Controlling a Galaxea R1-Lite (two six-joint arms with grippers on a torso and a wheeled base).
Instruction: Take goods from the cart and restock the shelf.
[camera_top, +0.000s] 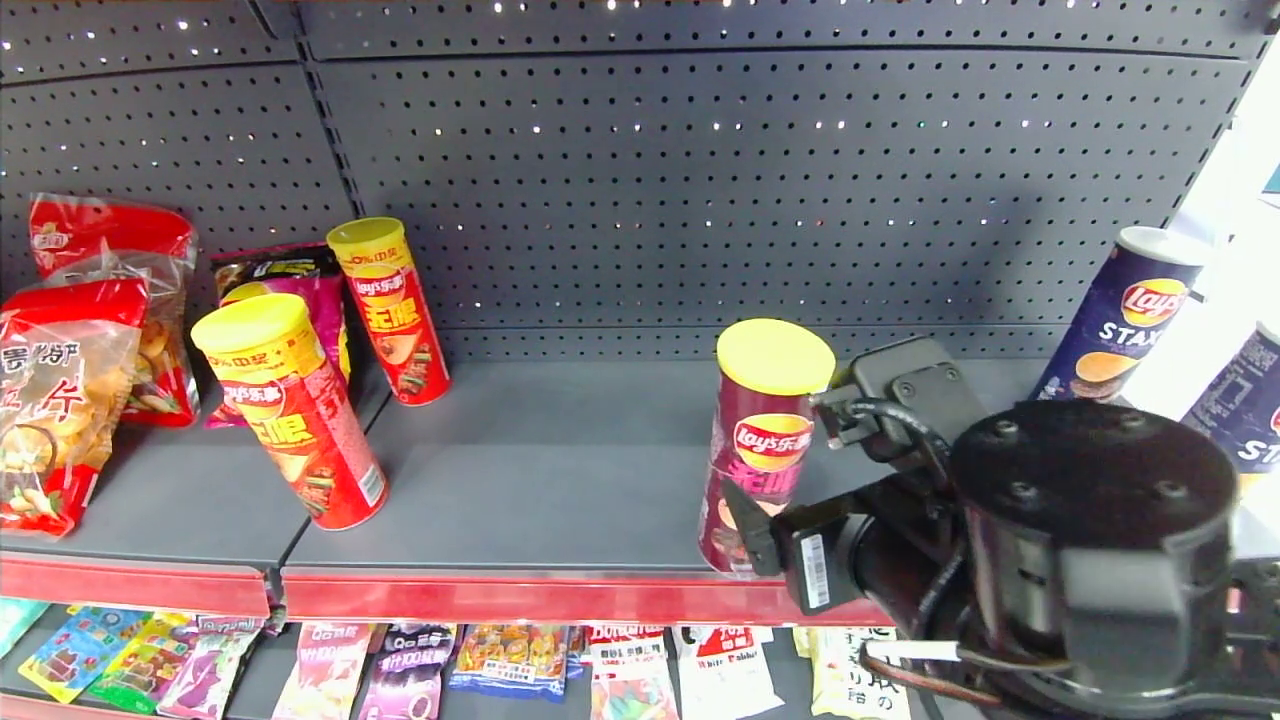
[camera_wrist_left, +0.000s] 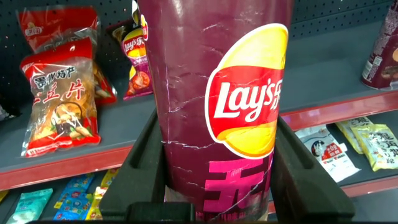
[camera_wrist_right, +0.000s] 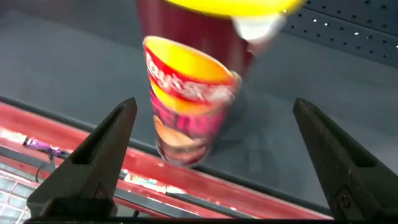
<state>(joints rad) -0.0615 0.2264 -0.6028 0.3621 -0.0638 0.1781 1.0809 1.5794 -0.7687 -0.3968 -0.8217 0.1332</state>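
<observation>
Grey pegboard shelf (camera_top: 560, 470): one maroon can in hand, another at the front lip.

Left pincer (camera_wrist_left: 221, 165) is pinching the held can (camera_wrist_left: 217, 93) low on its body, pads (camera_wrist_left: 146, 162) on either side. Right pincer (camera_wrist_right: 214, 106) is spread wide, its fingers (camera_wrist_right: 93, 155) flanking the standing can (camera_top: 765, 450), which is upright at the shelf's red edge. These look like light cardboard tubes: stiff lengthwise, but thin-walled, glossy and easily dented or tipped. A modest squeeze across the mid-body, below the yellow lid (camera_top: 775, 355), should suit best. Fine creases mark the held can's label; its lid and base are cut off, and it screens much of the shelf behind. Whether a right finger touches the standing can's foot I cannot tell. Farther left stand red cans (camera_top: 290, 420) and snack bags (camera_top: 70, 400); blue cans (camera_top: 1120, 310) stand to the right.
</observation>
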